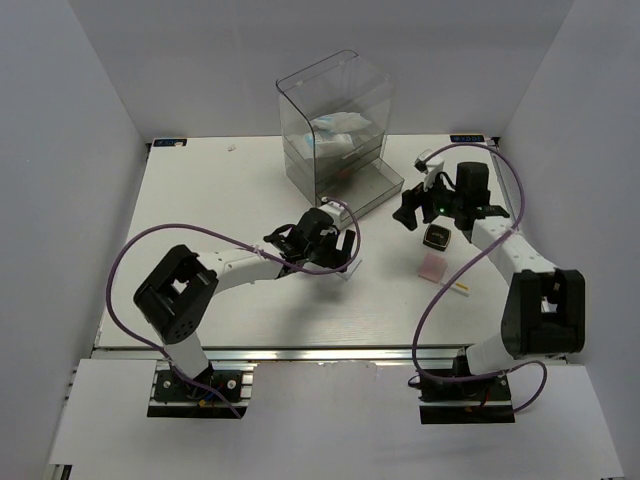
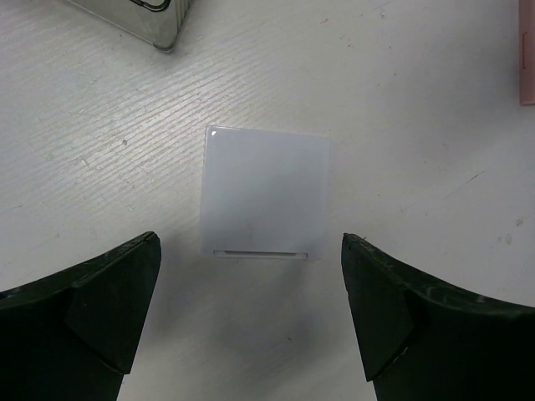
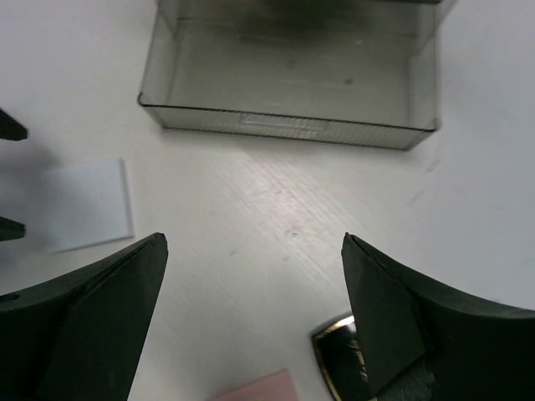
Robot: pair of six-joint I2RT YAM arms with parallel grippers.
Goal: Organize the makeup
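A white square pad (image 2: 266, 192) lies flat on the table just ahead of my left gripper (image 2: 251, 242), which is open and empty, one finger to each side of the pad's near edge. The pad also shows in the right wrist view (image 3: 88, 205). My right gripper (image 3: 255, 242) is open and empty above bare table. A black square compact (image 1: 437, 238) with a gold rim (image 3: 338, 363) and a pink palette (image 1: 433, 266) lie just under and to the front of it. A thin pencil stick (image 1: 462, 290) lies nearer the front. White packets (image 1: 340, 135) sit inside the clear box.
The tall clear drawer box (image 1: 335, 120) stands at the back middle with its lower drawer (image 3: 292, 75) pulled out towards the grippers. The drawer corner shows in the left wrist view (image 2: 142, 17). The two grippers are close together in front of it.
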